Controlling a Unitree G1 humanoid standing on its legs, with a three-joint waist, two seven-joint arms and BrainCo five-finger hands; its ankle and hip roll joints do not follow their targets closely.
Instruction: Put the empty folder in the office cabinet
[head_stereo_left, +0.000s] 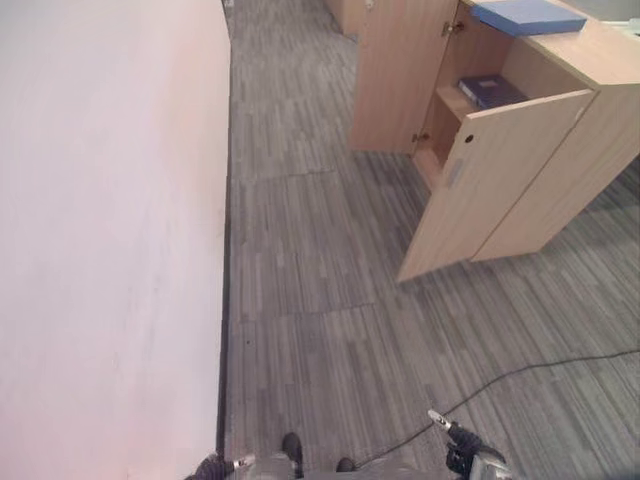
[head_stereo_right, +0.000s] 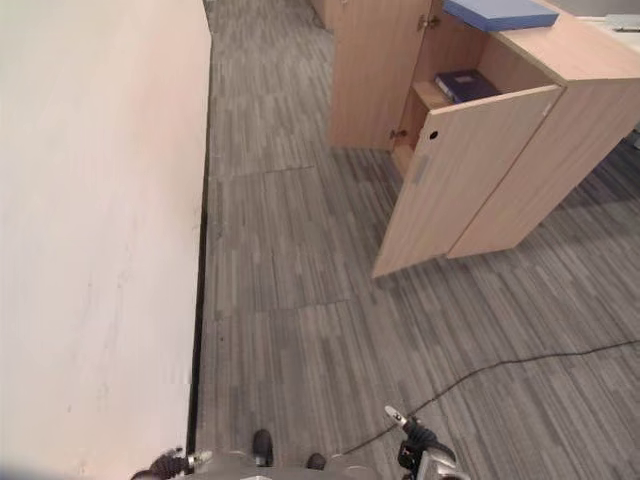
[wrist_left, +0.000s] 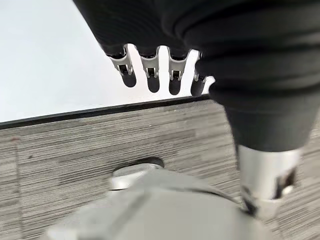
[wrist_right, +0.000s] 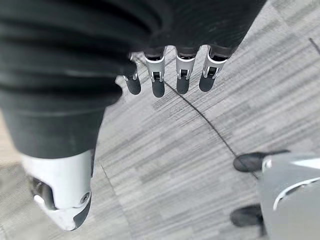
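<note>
Ahead and to our right, well apart from both hands, stands the light wooden office cabinet (head_stereo_left: 560, 150) with its door (head_stereo_left: 490, 180) swung open toward us. On its top lies a flat light-blue folder (head_stereo_left: 528, 15), which we judge to be the task's thing, its long axis running roughly along the cabinet top. A dark blue binder (head_stereo_left: 490, 90) rests on the shelf inside.

Our left hand (wrist_left: 150, 70) hangs low beside the pale wall (head_stereo_left: 100, 220), fingers relaxed and grasping nothing. Our right hand (wrist_right: 170, 75) hangs over the grey striped carpet (head_stereo_left: 320, 320), fingers likewise loose and empty.

Neither hand is near the folder; the whole stretch of carpet lies between. The cabinet sits on the right side, so the right hand is the nearer one. We judge the task not yet begun: we must first walk forward and turn right toward the cabinet before any reach.
</note>
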